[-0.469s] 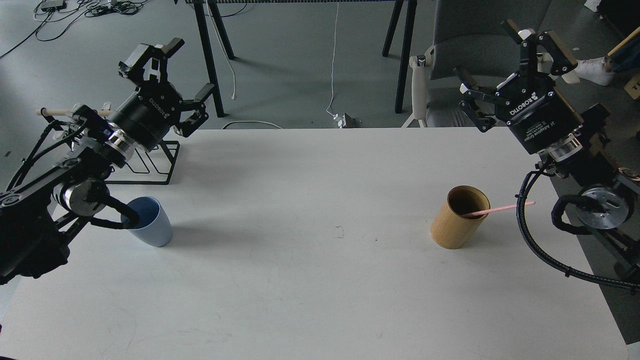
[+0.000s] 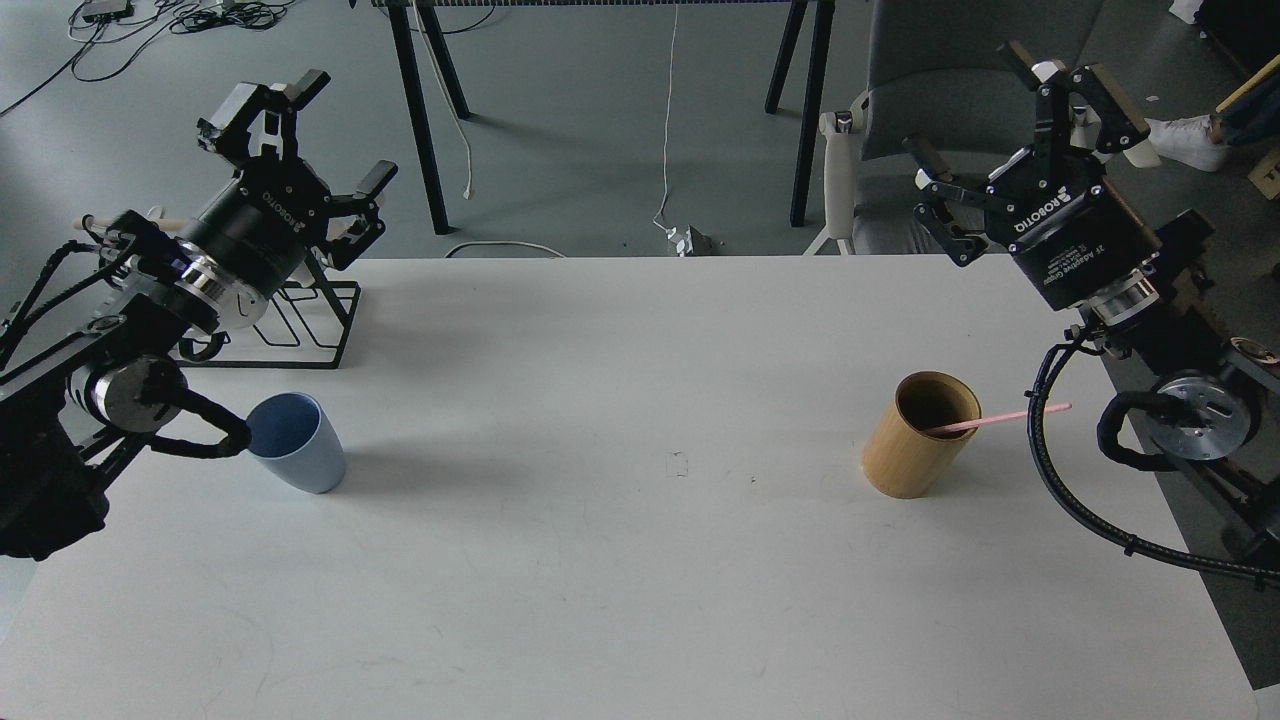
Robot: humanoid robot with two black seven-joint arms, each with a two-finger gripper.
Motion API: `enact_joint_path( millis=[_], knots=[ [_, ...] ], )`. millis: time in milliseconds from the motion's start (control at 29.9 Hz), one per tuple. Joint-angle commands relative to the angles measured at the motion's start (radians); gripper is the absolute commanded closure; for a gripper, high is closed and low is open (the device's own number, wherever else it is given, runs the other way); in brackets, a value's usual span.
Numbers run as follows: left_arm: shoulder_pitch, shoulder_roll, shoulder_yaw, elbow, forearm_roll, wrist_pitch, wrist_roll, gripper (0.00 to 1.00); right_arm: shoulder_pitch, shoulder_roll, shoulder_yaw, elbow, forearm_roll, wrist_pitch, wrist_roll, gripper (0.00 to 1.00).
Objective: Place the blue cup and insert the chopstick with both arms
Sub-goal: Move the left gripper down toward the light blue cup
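The left gripper (image 2: 312, 135) was raised above the far left corner of the white table (image 2: 620, 560), its two fingers spread wide apart and holding nothing. Directly beneath and behind it stood a black wire rack (image 2: 300, 325) with a pale wooden rod (image 2: 120, 222) poking out past the arm's wrist. The blue cup (image 2: 297, 441) stood upright on the table below that gripper and nearer the robot, well clear of the fingers, with a loop of the left arm's black cable (image 2: 200, 435) in the air, appearing beside its left side in the view. The right gripper (image 2: 1005, 125) was lifted above the far right edge of the table, its fingers likewise splayed open and empty, pointing up and away toward a grey chair (image 2: 930, 110) behind it. Below that gripper and closer to the robot, a tan bamboo holder (image 2: 915, 440) stood upright on the tabletop. The pink chopstick (image 2: 1000, 418) rested inside the holder, leaning over its right rim, its free end sticking out to the right toward the right arm's cable loop (image 2: 1060, 470). The cup and the holder were well apart, at opposite sides of the table, with bare white surface between them. Neither gripper touched any object.
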Motion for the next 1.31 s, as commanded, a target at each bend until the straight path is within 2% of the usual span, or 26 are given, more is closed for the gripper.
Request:
enact_joint_path(
  millis=[0, 167, 335, 435, 569, 736, 1004, 1138, 1272],
  knots=[
    [0.001, -0.005, -0.001, 0.004, -0.003, 0.0, 0.0, 0.01, -0.002, 0.003, 0.007, 0.0, 0.001, -0.004, 0.0, 0.09],
    [-0.013, -0.008, 0.003, 0.004, 0.0, 0.0, 0.0, 0.01, -0.012, 0.02, 0.009, -0.003, 0.0, -0.001, 0.0, 0.09],
    [-0.008, 0.084, -0.101, -0.082, -0.014, 0.0, 0.0, 0.01, -0.02, 0.024, 0.032, -0.005, 0.006, -0.005, 0.0, 0.09],
    [-0.022, 0.115, -0.093, -0.106, -0.004, 0.0, 0.0, 0.01, -0.029, 0.029, 0.035, -0.003, 0.008, -0.005, 0.0, 0.09],
    [-0.046, 0.265, -0.023, -0.183, 0.093, 0.0, 0.0, 0.01, -0.037, 0.024, 0.044, -0.003, 0.008, -0.002, 0.0, 0.09],
    [-0.105, 0.474, 0.109, -0.307, 0.429, 0.0, 0.0, 0.01, -0.052, 0.011, 0.055, -0.005, 0.008, 0.0, 0.0, 0.09],
    [-0.128, 0.632, 0.233, -0.298, 0.874, 0.0, 0.0, 0.01, -0.08, 0.006, 0.055, -0.005, 0.008, 0.0, 0.0, 0.08],
    [-0.128, 0.62, 0.324, -0.213, 1.067, 0.0, 0.0, 0.01, -0.08, 0.008, 0.055, -0.005, 0.006, 0.0, 0.0, 0.08],
    [-0.129, 0.545, 0.442, -0.093, 1.181, 0.0, 0.0, 0.01, -0.08, 0.008, 0.055, -0.005, 0.006, 0.0, 0.0, 0.08]
  ],
)
